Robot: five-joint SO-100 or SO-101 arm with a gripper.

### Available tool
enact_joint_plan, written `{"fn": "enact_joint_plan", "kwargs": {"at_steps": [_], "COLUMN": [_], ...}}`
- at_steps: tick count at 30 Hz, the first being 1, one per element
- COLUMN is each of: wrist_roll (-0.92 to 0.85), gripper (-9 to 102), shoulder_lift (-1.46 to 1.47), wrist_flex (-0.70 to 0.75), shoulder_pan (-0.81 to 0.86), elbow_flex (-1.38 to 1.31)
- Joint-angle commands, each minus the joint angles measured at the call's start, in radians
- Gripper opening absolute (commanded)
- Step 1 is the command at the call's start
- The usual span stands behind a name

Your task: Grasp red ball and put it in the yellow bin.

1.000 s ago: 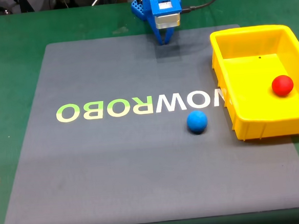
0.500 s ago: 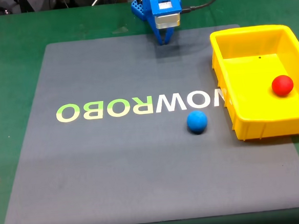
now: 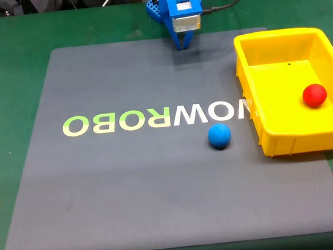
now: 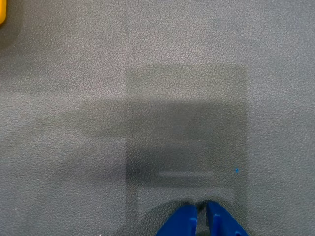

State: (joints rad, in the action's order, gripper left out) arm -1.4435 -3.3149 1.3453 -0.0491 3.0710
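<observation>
The yellow bin (image 3: 290, 53) is a bright rectangular tray with low sloped walls, its long axis running from the fixed view's top toward its bottom, on the right edge of the grey mat (image 3: 130, 184). Inside it, by the right wall, rests the red ball (image 3: 314, 94), a small matte sphere. The blue ball (image 3: 218, 135) lies on the mat just left of the bin. The gripper (image 3: 182, 44) hangs well apart, up-left of the bin, its 2 blue fingertips (image 4: 182, 223) pressed together, empty.
</observation>
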Motion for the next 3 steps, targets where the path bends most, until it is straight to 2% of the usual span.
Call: {"fn": "enact_joint_plan", "kwargs": {"at_steps": [1,3], "wrist_roll": [0.012,0.012], "gripper": [0,0], "shoulder_lift": [-0.012,-0.012], "wrist_flex": [0.002,0.002], "shoulder_pan": [0.009,0.009], "elbow_flex": [0.031,0.031]}}
